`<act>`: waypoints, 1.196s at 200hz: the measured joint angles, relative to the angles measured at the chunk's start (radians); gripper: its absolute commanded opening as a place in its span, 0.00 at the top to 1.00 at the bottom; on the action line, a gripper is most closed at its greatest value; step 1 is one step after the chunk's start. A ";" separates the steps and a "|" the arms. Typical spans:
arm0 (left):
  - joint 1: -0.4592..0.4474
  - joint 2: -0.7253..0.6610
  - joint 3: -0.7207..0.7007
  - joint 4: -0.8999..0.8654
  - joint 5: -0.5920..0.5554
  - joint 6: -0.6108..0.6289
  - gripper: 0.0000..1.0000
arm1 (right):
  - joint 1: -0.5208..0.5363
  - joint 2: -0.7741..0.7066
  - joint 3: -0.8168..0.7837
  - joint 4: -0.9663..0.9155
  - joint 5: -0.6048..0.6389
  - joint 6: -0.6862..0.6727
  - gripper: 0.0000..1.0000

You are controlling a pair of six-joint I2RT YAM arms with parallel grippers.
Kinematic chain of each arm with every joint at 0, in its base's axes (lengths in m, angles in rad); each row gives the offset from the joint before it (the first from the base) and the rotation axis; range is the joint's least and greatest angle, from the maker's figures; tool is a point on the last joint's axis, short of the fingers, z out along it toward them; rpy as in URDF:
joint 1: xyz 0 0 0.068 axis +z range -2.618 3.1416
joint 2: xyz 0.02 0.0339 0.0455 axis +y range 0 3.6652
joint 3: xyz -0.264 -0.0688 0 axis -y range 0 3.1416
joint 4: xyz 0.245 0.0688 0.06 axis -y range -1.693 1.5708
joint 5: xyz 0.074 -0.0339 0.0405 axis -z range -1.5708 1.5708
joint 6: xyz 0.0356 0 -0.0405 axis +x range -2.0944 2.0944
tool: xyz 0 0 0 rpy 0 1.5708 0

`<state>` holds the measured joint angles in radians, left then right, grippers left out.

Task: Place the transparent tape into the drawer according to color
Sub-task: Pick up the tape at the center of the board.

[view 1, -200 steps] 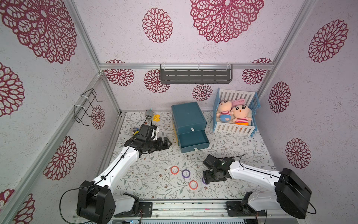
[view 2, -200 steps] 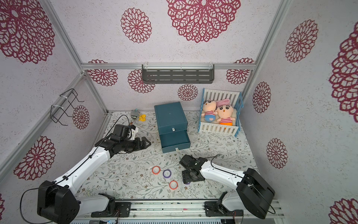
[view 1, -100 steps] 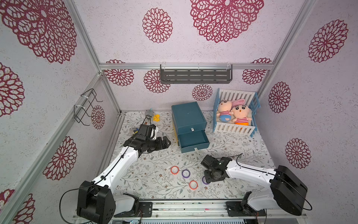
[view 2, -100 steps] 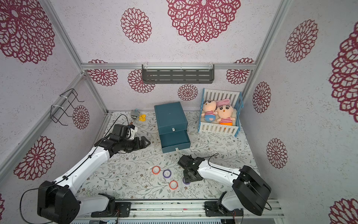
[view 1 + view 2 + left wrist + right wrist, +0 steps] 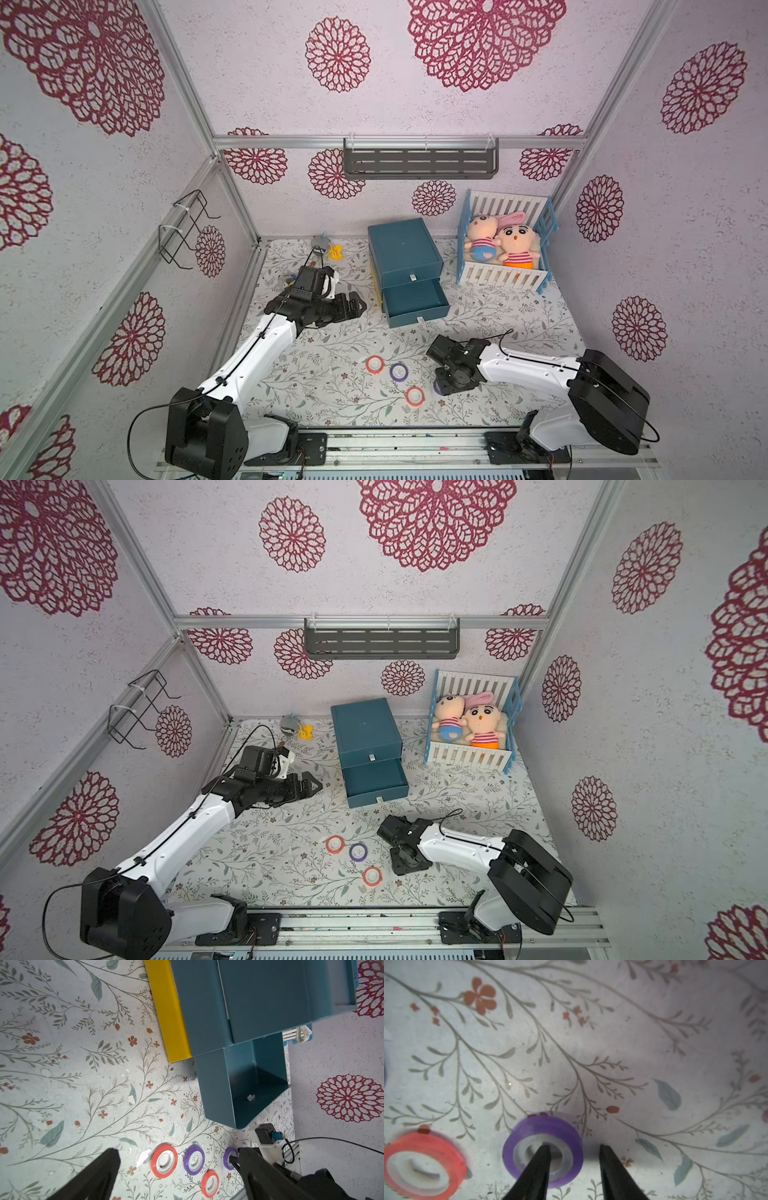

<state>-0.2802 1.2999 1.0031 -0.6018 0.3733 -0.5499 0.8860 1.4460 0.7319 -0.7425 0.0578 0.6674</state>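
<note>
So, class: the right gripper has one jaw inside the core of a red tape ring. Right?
No: the right wrist view shows the right gripper with one jaw inside the core of a purple tape ring, not a red one.

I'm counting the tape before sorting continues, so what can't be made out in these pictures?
- Purple ring at the right jaws: the right arm hides almost all of it in both top views. The right wrist view leaves unclear whether the inner jaw touches its core.
- Upper drawer: closed, so its contents are hidden in every view.
- Red ring: blurred and cut by the edge in the right wrist view.
- Grey thing and yellow thing by the back wall: too small to identify in the top views.
</note>
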 measured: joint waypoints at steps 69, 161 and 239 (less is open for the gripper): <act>0.013 0.000 0.000 -0.001 0.007 0.004 0.03 | 0.001 0.023 0.016 0.001 -0.018 -0.026 0.89; 0.022 0.000 0.000 -0.001 0.011 0.008 0.03 | 0.001 0.040 0.043 -0.030 -0.010 -0.030 1.00; 0.024 0.000 0.000 -0.002 0.015 0.008 0.03 | -0.027 0.013 0.065 -0.080 0.022 -0.030 1.00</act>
<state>-0.2562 1.2999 1.0031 -0.6037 0.3882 -0.5423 0.8589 1.4590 0.7967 -0.8223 0.0799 0.6373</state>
